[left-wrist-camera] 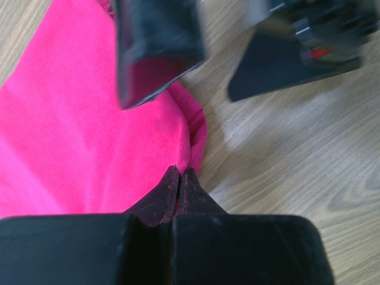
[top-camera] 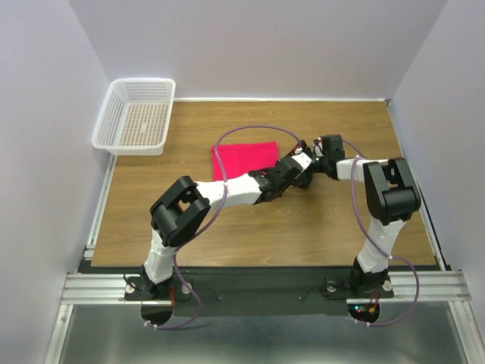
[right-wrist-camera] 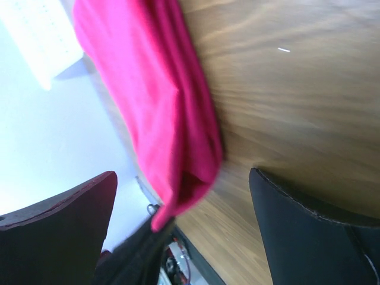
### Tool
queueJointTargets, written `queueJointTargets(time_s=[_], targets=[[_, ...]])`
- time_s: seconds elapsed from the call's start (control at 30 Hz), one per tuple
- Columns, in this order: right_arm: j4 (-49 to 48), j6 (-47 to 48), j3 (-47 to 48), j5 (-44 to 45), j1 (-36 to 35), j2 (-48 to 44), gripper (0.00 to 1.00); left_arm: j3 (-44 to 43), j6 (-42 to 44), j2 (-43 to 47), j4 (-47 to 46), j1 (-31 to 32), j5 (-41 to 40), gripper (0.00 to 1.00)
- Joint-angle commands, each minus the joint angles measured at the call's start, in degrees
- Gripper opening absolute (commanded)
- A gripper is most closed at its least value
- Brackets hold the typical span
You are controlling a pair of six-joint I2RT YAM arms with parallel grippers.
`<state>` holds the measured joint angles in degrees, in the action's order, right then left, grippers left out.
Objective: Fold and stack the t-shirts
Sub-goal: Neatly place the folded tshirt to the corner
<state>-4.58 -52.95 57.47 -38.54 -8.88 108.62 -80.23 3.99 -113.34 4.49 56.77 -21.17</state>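
My left jaws are pinched shut on a corner hem of the crimson-pink t-shirt (top-camera: 244, 158). It lies as a flat rectangle at the middle of the desk (top-camera: 303, 220), well right of the white mesh basket (top-camera: 136, 114). My right jaws gape wide, one either side of that same edge. The knit is thin, matte and limp, and surely light. I expect it to sag and drag, so doubled hems and corners look like the best holds.

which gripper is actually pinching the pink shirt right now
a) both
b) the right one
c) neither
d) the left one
d: the left gripper has its fingers shut on the edge of the shirt, while the right gripper stands wide open beside that corner and clamps nothing.
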Motion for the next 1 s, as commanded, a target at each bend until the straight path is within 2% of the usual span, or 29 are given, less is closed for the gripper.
queueJointTargets(time_s=[0.0,0.2,0.33,0.4,0.5,0.53,0.6,0.63,0.67,0.7,0.73,0.87,0.97], targets=[[-5.44,-3.38,0.89,1.10,-2.10,4.14,0.99,0.07,-0.56,3.65,-1.50,-0.08,0.25,0.00],[-6.14,-3.48,2.99,1.10,-4.56,8.71,0.95,-0.72,-0.74,3.21,-1.50,-0.17,1.22,0.00],[-6.58,-3.57,3.79,1.63,-5.53,10.82,0.89,-0.81,-1.00,3.30,-1.42,-0.08,1.48,0.00],[-6.85,-2.95,3.96,1.98,-5.70,11.26,0.82,-0.90,-1.18,3.39,-1.42,-0.17,1.66,0.00],[-6.85,-1.55,4.58,2.51,-5.70,11.62,0.65,-1.51,-2.58,3.30,-0.45,-0.17,1.92,0.02],[-6.76,-1.28,5.19,2.60,-5.70,11.88,0.50,-1.86,-3.19,3.39,-0.19,-0.17,1.92,0.10],[-6.76,-0.23,5.72,2.60,-5.70,11.97,0.35,-2.13,-5.38,3.65,0.34,-0.78,2.45,0.21],[-6.50,0.21,5.98,3.21,-5.70,11.88,0.19,-2.21,-5.92,4.00,0.34,-0.87,2.53,0.27],[-6.41,0.74,6.59,3.56,-5.53,11.71,0.14,-2.13,-6.44,4.87,0.34,-1.05,2.80,0.36],[-6.15,1.70,7.03,4.00,-5.36,11.62,0.09,-2.04,-6.80,5.40,0.43,-1.22,3.06,0.42],[-5.27,2.14,7.91,4.44,-4.74,11.53,0.02,-2.04,-7.76,6.63,0.60,-1.75,3.24,0.53],[0.08,6.35,10.46,5.75,-1.68,10.83,0.01,-0.20,-10.66,11.36,1.04,-4.55,4.90,0.76],[9.39,14.85,14.93,9.17,2.10,9.16,0.01,3.30,-13.91,16.98,1.66,-9.55,8.15,0.79]])
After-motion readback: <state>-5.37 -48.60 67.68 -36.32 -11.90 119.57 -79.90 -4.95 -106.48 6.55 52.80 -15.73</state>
